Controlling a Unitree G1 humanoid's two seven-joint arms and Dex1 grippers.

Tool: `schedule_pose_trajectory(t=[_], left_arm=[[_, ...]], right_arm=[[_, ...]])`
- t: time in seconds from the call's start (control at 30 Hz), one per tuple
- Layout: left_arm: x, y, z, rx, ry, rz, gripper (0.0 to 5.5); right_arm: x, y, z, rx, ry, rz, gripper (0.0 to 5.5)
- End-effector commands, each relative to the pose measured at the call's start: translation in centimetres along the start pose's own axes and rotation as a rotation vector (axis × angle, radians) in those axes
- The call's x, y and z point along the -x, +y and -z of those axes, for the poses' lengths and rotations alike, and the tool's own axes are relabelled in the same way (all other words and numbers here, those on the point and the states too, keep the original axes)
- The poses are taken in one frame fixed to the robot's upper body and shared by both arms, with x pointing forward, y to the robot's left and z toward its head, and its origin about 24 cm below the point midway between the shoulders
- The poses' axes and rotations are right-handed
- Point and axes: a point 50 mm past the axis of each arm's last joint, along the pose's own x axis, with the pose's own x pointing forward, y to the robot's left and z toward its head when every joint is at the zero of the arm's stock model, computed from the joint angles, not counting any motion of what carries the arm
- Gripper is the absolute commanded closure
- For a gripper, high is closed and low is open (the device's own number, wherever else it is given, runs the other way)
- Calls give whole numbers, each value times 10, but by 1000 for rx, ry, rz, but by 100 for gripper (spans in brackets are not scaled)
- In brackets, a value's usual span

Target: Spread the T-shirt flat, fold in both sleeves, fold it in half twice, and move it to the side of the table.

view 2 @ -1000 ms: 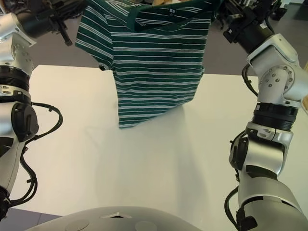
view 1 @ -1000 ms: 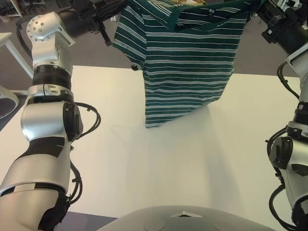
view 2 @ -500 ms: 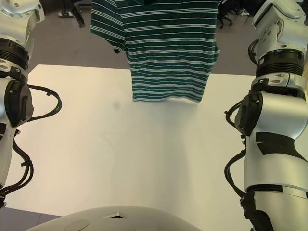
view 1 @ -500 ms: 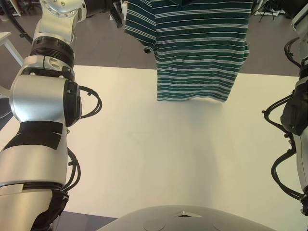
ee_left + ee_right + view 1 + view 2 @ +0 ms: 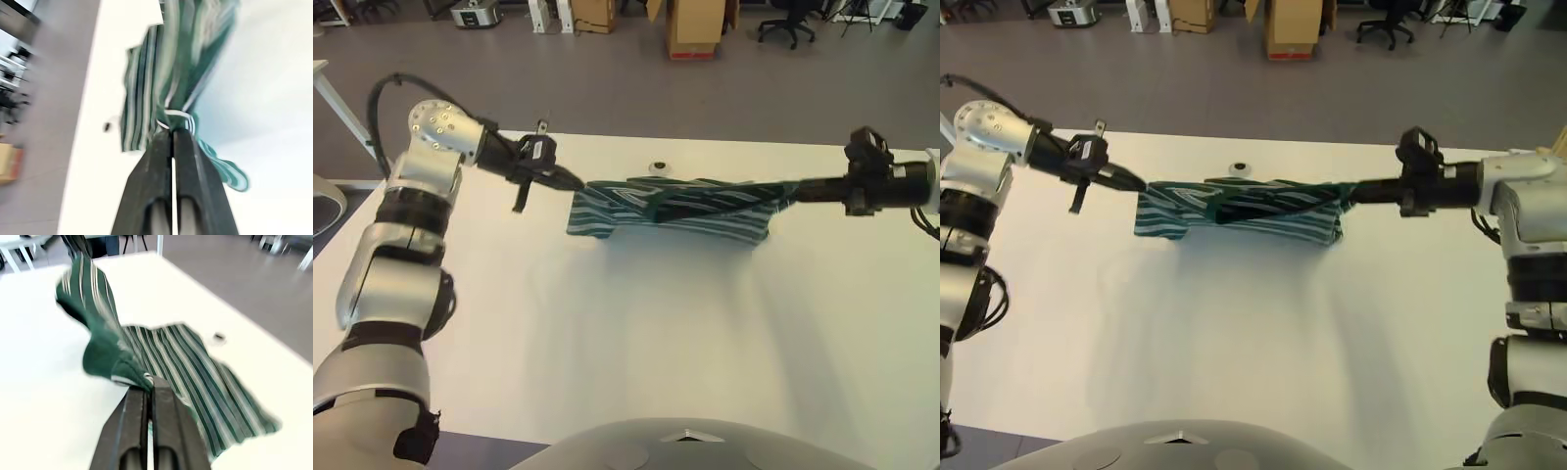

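Swung the green white-striped cotton T-shirt (image 5: 675, 206) down from hanging high onto the white table's (image 5: 636, 333) far half. Held taut, left gripper (image 5: 573, 182) and right gripper (image 5: 798, 189) each pinching a shoulder. Spreading judged nearly done. Near the table's far edge, a small dark disc (image 5: 658, 167), not blocking; beyond the table, cardboard boxes (image 5: 697, 24).

Office-like lab: grey floor (image 5: 607, 88), cardboard boxes (image 5: 697, 24), wheeled office chairs (image 5: 781, 22) behind white table (image 5: 656, 333).

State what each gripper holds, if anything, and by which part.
Both hold the T-shirt: left gripper shut on its left end, right gripper on its right end.
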Motion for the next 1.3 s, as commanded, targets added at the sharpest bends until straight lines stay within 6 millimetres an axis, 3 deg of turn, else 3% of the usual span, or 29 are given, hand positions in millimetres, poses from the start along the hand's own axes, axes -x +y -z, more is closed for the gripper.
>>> schedule_pose_trajectory(t=[0.03,0.13,0.23,0.6,0.8,0.93,1.0,1.1,1.2,1.3], left_arm=[[1,-33,-11,92,-29,160,548],[-20,-78,-18,222,-111,368,548],[-37,-112,-23,267,-137,517,548],[-72,-185,10,142,-14,610,548],[-90,-207,22,38,-24,550,548],[-81,-221,34,31,34,621,528],[-78,-223,34,59,22,630,488],[-71,-222,23,166,-40,596,432],[-59,-213,14,261,-66,538,383],[-53,-193,8,294,-95,440,332]], right_arm=[[11,27,-2,-17,44,-94,550],[-3,65,20,-143,102,-319,550],[-14,89,41,-220,151,-400,550],[-28,136,117,-402,333,-369,550],[-51,150,144,-418,334,-271,550],[-44,154,156,-420,410,-277,550],[-36,156,158,-423,448,-321,500],[-24,152,152,-406,455,-350,442],[-15,134,133,-417,336,-290,390],[-10,120,114,-432,197,-251,387]])
